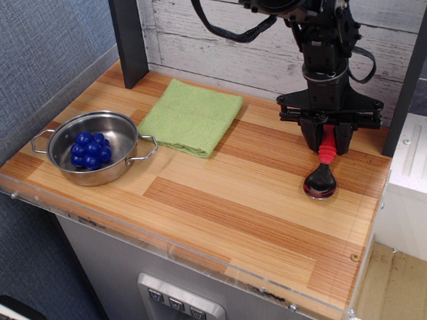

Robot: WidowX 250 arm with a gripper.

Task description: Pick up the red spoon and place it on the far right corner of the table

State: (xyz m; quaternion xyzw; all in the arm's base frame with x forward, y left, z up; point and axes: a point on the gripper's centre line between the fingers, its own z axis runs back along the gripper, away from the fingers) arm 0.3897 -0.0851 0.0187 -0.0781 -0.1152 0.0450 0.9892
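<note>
My gripper (327, 142) is shut on the red spoon (323, 171), gripping its ribbed red handle. The spoon hangs bowl-down, and its shiny metal bowl sits at or just above the wood. It is over the right part of the striped wood-plank table (222, 202), towards the far right corner, near the back wall. The upper part of the handle is hidden between the fingers.
A steel pan (94, 147) holding a blue berry cluster (90, 150) sits at the left. A green cloth (191, 116) lies at the back middle. A dark post (128, 37) stands at the back left, another at the right edge (408, 73). A clear acrylic rim (168, 248) runs along the front.
</note>
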